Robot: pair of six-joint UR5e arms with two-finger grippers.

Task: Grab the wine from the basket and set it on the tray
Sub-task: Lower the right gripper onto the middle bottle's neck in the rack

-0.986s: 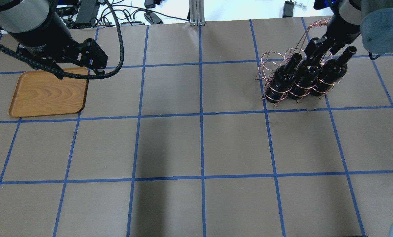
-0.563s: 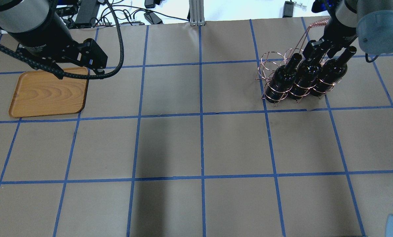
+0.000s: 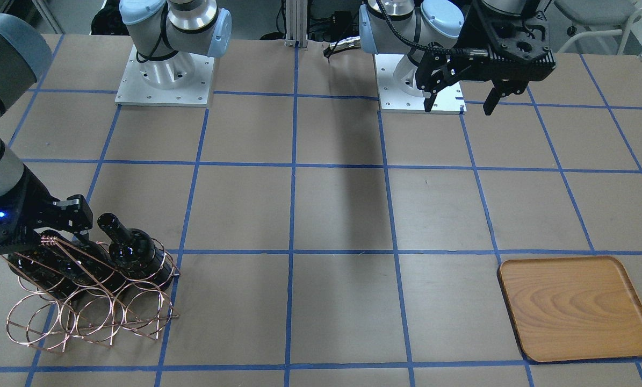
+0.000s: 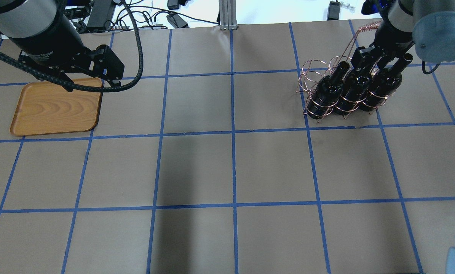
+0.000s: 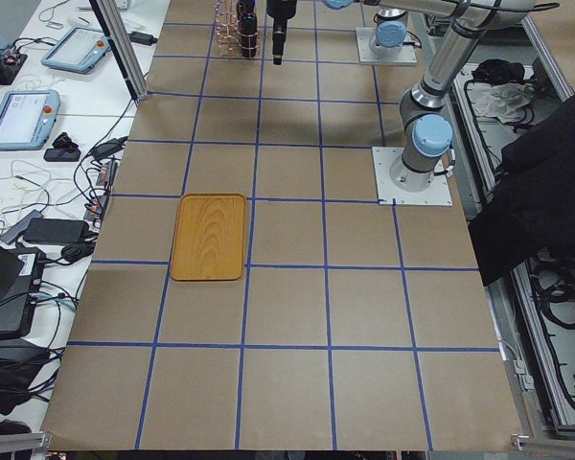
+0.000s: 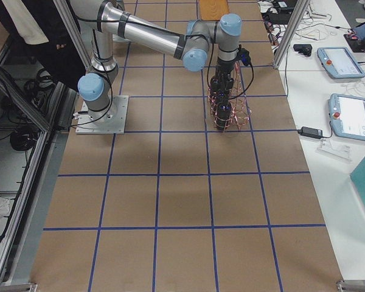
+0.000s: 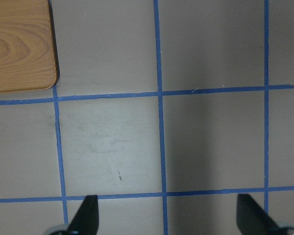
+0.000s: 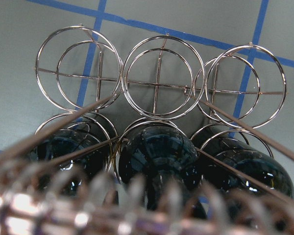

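OK, grasp stage: right gripper (image 4: 365,57) at twisted handle of copper wire basket, above dark glass wine bottles; jaws – can't tell; left gripper (image 3: 457,107) jaws apart nr light wooden tray (image 4: 56,108). Next: clamp, lift straight.

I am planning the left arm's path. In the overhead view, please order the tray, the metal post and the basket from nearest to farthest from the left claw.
1. tray: at the view's left, right beside the left claw.
2. metal post: at the table's far edge, in the middle.
3. basket: on the table's right side, clearly farthest.
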